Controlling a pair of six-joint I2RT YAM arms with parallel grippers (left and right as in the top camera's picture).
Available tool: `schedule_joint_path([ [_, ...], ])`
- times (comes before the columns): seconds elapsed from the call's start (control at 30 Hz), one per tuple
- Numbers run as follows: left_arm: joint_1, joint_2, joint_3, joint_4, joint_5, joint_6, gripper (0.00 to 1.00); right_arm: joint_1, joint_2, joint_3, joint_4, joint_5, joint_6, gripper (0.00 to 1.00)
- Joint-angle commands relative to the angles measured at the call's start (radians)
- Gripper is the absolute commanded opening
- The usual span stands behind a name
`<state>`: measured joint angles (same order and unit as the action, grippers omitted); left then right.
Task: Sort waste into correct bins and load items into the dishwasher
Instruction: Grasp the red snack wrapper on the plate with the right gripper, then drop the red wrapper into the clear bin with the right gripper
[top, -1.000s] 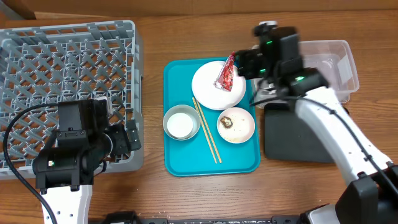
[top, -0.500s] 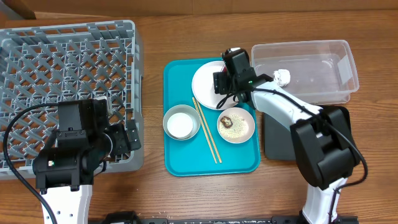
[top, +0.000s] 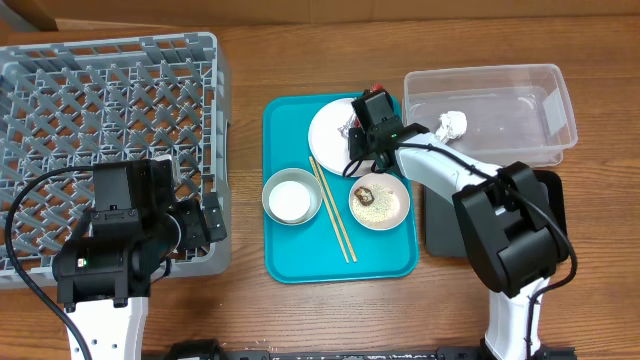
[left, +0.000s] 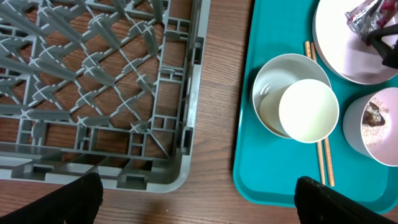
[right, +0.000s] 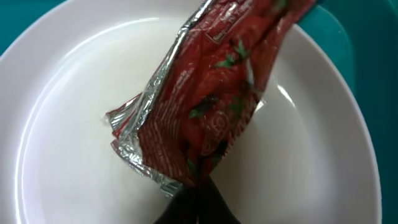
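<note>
My right gripper (right: 196, 194) is shut on the lower end of the red shiny wrapper (right: 211, 99), which stands over the large white plate (right: 56, 137). From overhead the right gripper (top: 362, 128) is above the plate (top: 328, 128) on the teal tray. A crumpled tissue (top: 452, 124) lies in the clear tub (top: 490, 72). The small pinkish dish (top: 392, 208) holds rice and a brown lump (top: 364, 194). A white cup (left: 308, 112) sits in the grey bowl (left: 267, 78), beside the chopsticks (top: 334, 217). My left gripper (left: 202, 210) hangs open by the corner of the dish rack (left: 93, 81).
The teal tray (top: 300, 262) lies between the rack (top: 100, 90) and the black tray (top: 445, 228), which sits under my right arm. The rack's near wall (left: 186, 124) runs close to the teal tray's left rim (left: 244, 149).
My right gripper came down to the plate and shut on the wrapper. The tissue now shows in the tub. The left arm has not moved.
</note>
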<state>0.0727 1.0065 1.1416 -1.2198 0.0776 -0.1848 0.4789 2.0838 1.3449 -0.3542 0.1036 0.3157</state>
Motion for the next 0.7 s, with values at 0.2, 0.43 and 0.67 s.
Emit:
schedule_joint_path([
  [0.2,0.006,0.001,0.021,0.001,-0.003,0.005,1.00,-0.009,-0.388,-0.001,-0.103,0.084,0.031,0.04],
  [0.43,0.006,0.002,0.021,0.002,-0.003,0.005,1.00,-0.101,-0.518,-0.001,-0.286,0.225,0.157,0.04],
  [0.67,0.006,0.002,0.021,0.002,-0.002,0.004,1.00,-0.246,-0.505,-0.035,-0.426,0.162,0.369,0.04],
])
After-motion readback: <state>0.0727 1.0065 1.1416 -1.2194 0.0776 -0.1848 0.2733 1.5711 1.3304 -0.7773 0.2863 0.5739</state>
